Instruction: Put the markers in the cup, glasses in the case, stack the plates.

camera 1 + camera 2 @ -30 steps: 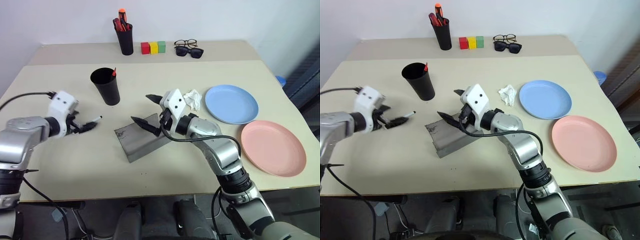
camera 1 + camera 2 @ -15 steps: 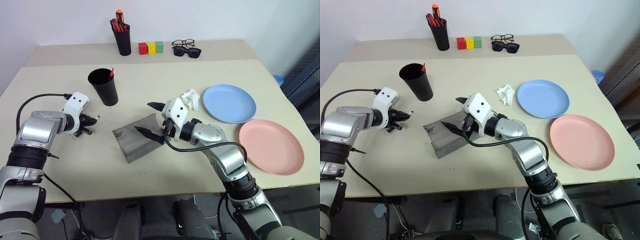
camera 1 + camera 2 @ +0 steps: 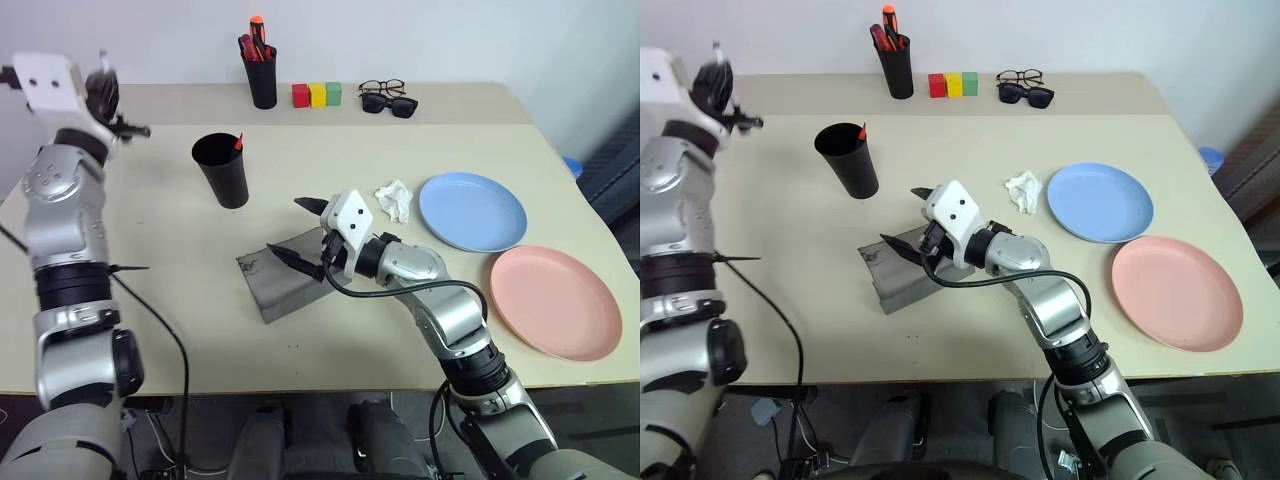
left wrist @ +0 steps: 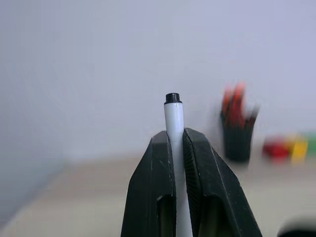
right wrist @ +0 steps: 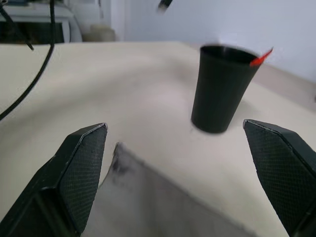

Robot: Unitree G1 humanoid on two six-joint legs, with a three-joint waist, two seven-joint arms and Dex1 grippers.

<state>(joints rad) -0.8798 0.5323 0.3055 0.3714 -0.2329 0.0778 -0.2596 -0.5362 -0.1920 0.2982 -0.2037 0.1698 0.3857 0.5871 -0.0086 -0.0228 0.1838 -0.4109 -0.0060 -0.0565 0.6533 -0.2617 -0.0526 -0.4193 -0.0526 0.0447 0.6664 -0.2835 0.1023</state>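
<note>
I have left pincer clamped on white marker, raised high. Right pincer gapes wide, empty, over case. Next: carry marker above cup, drop beside red marker.

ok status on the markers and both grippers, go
Left gripper shut on white marker, raised clear of the table. Right gripper open over grey case. Red marker already in cup. Nothing blocking the cup.
</note>
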